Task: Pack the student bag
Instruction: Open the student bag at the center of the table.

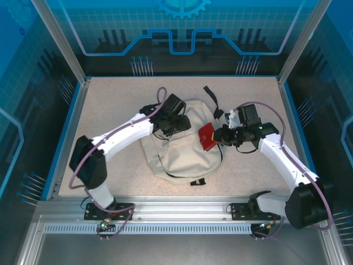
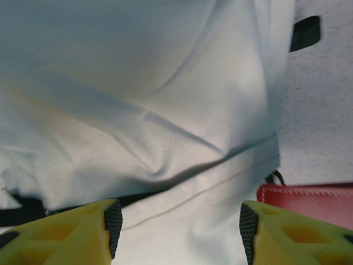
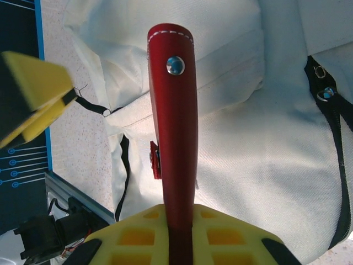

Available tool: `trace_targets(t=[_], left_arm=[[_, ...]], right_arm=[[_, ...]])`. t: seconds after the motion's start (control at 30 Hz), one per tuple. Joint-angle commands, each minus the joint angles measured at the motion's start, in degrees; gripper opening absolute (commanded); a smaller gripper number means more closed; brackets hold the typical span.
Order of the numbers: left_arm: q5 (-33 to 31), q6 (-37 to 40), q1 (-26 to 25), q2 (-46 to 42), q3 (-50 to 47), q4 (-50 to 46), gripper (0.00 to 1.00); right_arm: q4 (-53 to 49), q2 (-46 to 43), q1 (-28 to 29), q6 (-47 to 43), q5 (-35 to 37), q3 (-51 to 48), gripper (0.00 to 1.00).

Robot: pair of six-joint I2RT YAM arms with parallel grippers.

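Right gripper (image 3: 179, 240): the jaws are clamping one end of the red case (image 3: 175, 132), with a yellow finger pressing on each flat face. The case is pointing straight out from the fingers, edge-on to the wrist camera. White stitching is running round its far rim, and a silver snap stud is showing near that end. Cream fabric of the student bag (image 3: 265, 165) is lying beneath it. In the top view the case is sitting tilted at the bag's right edge; contact with the cloth cannot be told.

Left gripper (image 2: 179, 226): the jaws are standing partly open and gripping nothing. The black pads (image 2: 113, 221) are facing each other across a wide gap. Wrinkled bag fabric is lying under that gap; whether the pads are touching it cannot be told. A corner of the red case is showing just beside the right-hand finger.

The bag is lying flat in the middle of the table (image 1: 110, 99), between the two arms. A black zipper line (image 3: 337, 149) is running down one side. A black strap (image 1: 211, 94) is trailing off its far end onto the table. The left arm is reaching over the bag's upper left part, and the right arm is bending in from the right.
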Motion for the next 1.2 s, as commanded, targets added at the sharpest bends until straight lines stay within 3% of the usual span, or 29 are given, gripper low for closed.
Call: trace_targets(t=[0.0,0.57,1.0,1.17], left_arm=[[-6.1,-1.9,-1.1,5.3,4.6,-7.9,0.61],[-9.7,-2.8,-1.5,17.0,13.9,-9.7,0.57],[-12.1,-4.9,-1.5,12.1,14.2,-12.4,0.00],[-11.6,-4.6,-1.5,7.8,12.0,-12.2,0.00]], right_arm=[[0.2,-1.9,-0.8,0.7,-1.6,-1.1,0.12],[1.3,-3.4,-0.8,-0.3,-4.1,-3.5,0.13],[1.8,-4.9,-0.9,-0.6,-7.8,-6.4,0.13],[5.4,-5.0,-0.7,1.0,-12.3,-7.8,0.13]])
